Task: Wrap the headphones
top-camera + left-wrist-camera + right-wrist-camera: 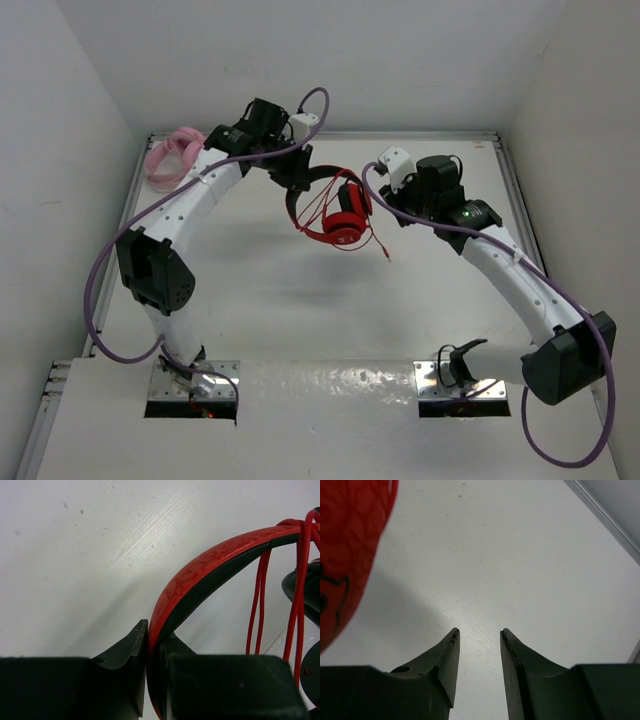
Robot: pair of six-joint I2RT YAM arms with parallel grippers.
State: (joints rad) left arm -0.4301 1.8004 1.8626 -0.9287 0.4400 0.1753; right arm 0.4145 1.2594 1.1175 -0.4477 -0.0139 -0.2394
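1. The left arm reaches to the far middle of the desk (300, 300). The left fingers (122, 652) are clamped on the headband (200, 567) of the red headphones (345, 222), one finger on each side of the band.
2. The headphones hang from that grip over the far centre of the desk, between the two arms, with a shadow on the surface below them.
3. The thin red cable (255, 605) crosses the headband near its top. Several strands drop beside the dark earcup padding, and a loose end trails down to the near right of the headphones.
4. The right fingers (442, 655) are apart with only bare desk between them. They hover just right of the headphones, with a red earcup (345, 540) close on their left.
5. A pink coiled bundle (172, 155) lies in the far left corner, well apart from the headphones.
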